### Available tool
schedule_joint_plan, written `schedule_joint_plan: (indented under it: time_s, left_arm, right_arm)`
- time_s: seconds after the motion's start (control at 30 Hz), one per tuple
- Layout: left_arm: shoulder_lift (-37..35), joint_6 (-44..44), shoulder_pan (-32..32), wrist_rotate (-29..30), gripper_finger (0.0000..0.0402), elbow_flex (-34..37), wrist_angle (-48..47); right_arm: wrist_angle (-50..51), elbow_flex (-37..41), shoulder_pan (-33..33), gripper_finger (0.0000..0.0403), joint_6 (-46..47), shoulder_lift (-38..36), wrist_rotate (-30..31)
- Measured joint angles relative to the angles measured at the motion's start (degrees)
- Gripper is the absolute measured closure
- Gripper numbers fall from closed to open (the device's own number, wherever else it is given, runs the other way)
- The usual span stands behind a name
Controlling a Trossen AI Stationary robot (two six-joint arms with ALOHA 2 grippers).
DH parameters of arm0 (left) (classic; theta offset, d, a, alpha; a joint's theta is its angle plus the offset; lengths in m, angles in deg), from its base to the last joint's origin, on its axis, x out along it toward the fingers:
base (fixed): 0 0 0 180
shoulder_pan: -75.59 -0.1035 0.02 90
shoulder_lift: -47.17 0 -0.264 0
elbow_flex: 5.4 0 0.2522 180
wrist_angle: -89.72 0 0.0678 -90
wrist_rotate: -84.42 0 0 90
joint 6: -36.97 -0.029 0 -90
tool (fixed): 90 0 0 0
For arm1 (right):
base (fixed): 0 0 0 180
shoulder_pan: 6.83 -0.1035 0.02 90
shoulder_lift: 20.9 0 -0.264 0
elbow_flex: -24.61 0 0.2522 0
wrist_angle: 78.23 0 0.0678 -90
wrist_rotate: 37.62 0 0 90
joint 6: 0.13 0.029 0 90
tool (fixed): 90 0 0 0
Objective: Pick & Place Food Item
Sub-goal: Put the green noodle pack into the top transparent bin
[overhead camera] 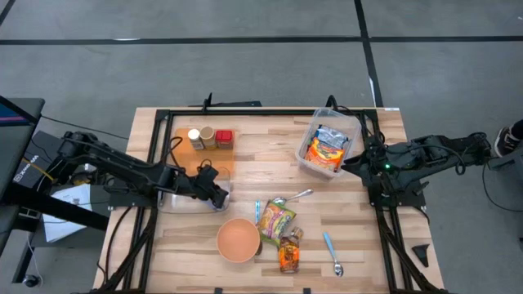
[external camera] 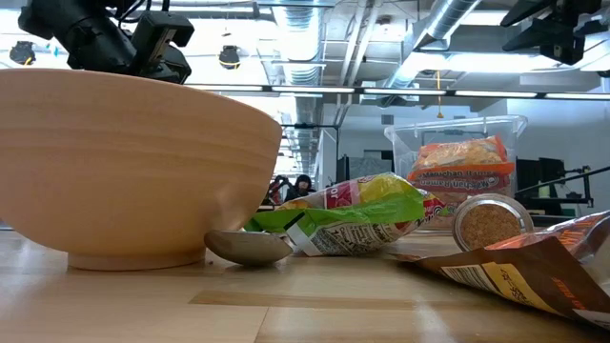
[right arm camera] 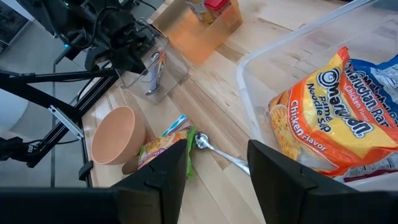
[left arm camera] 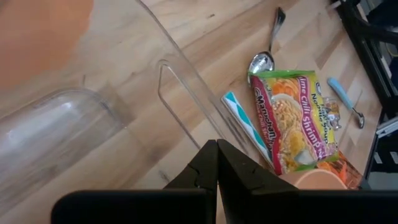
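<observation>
On the wooden bench (overhead camera: 359,220), a green shrimp noodle packet (overhead camera: 275,219) is laid beside a round tan bowl (overhead camera: 238,239). An orange chicken ramen packet (overhead camera: 325,153) is contained in the clear plastic bin (overhead camera: 353,122). The right gripper (overhead camera: 353,163), fingers parted and empty, is held at the bin's edge; the left gripper (overhead camera: 219,198) is closed, empty, beside a clear tub (overhead camera: 176,200).

The bowl (overhead camera: 239,239) is plain peach-orange. Beside it lies a green noodle packet (overhead camera: 275,219) with orange and yellow print. The clear bin (overhead camera: 353,122) at far right holds an orange-and-yellow noodle packet (overhead camera: 326,152). A spoon (overhead camera: 333,252) near right has a light blue handle. The table (overhead camera: 270,139) is pale wood.
</observation>
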Motion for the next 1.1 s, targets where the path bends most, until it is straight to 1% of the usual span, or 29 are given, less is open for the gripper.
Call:
schedule_joint_plan:
  time_s: [0.33,0.47,0.6,0.87,1.1]
  left_arm:
    - [0.0,0.0,0.0,-0.7,0.0401,0.0,1.7]
    - [0.0,-1.7,0.4,-2.4,0.0401,0.0,1.7]
    - [0.0,-3.1,1.6,-4.9,0.0401,0.0,1.6]
    - [0.0,-3.2,4.3,-5.2,0.0401,0.0,1.6]
    - [0.0,-3.2,6.0,-7.3,0.0401,0.0,2.3]
  right_arm:
    - [0.0,0.0,0.0,0.0240,-0.9,0.0,-0.1]
    - [0.0,0.0,0.0,0.0240,-0.9,0.0,-0.2]
    - [0.0,0.0,0.0,0.0240,-1.1,0.0,-0.2]
    - [0.0,0.0,0.0,0.0240,-1.3,0.0,-0.2]
    - [0.0,0.0,0.0,0.0240,-1.3,0.0,-0.2]
